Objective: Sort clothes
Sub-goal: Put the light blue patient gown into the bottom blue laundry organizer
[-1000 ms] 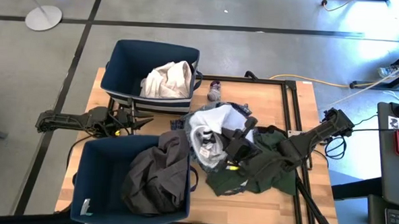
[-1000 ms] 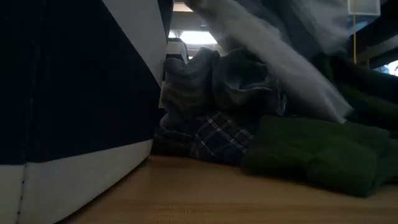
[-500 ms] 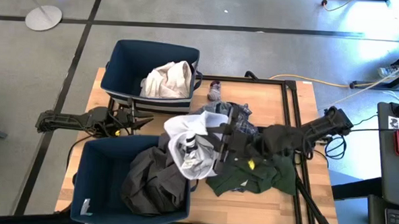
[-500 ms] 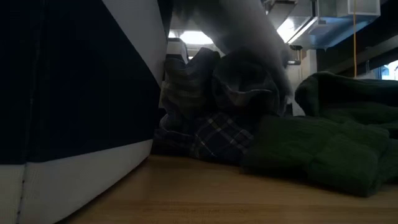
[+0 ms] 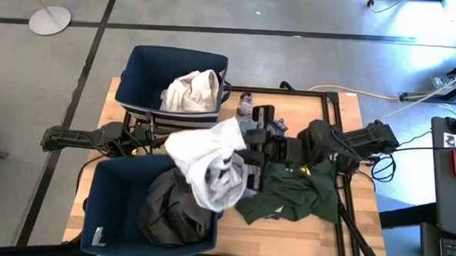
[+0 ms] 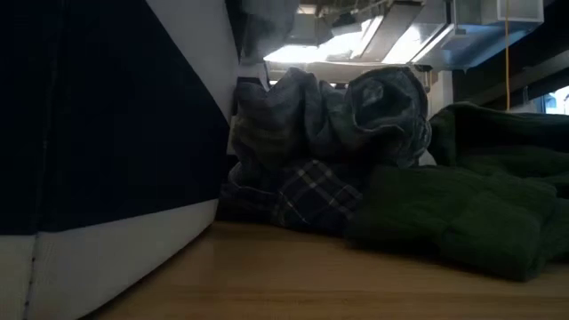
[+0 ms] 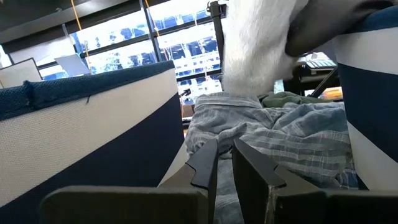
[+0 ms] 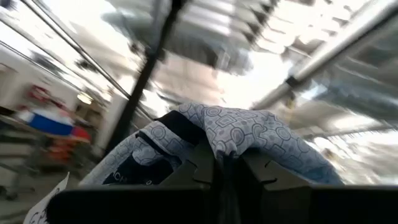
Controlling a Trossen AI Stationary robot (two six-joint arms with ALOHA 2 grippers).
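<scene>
My right gripper (image 5: pixel 244 156) is shut on a white garment (image 5: pixel 203 162) and holds it in the air above the gap between the two bins. The garment also shows in the left wrist view (image 7: pixel 261 43). A cream garment (image 5: pixel 191 90) lies in the far bin (image 5: pixel 142 70). A dark grey garment (image 5: pixel 174 210) lies in the near bin (image 5: pixel 109 196). A dark green garment (image 5: pixel 290 196), a grey-blue striped one (image 6: pixel 320 111) and a blue plaid one (image 6: pixel 307 191) lie on the table. A small grey-purple sock (image 5: pixel 246 106) lies near the far edge. My left gripper (image 5: pixel 166 141) is slightly open and empty between the bins. My right gripper pinches a bunched fold of the white garment's patterned inner cloth (image 8: pixel 233 130) between its two fingers. The fingers come about level from the table's right side. The garment hangs to the left of and below the fingers, slack and clear of the table, its lower end (image 5: pixel 217 197) over the near bin's corner.
The two navy bins stand at the table's left half, with my left arm (image 5: pixel 81 137) lying in the gap between them. The remaining clothes pile sits at the middle and right. Bare wood (image 6: pixel 293 276) shows along the near edge.
My right gripper has risen and gone toward the table's left with the white garment. The garment has been pulled off the pile, lifted clear of the table, and now hangs by the near bin. The striped and green garments beneath it are uncovered.
</scene>
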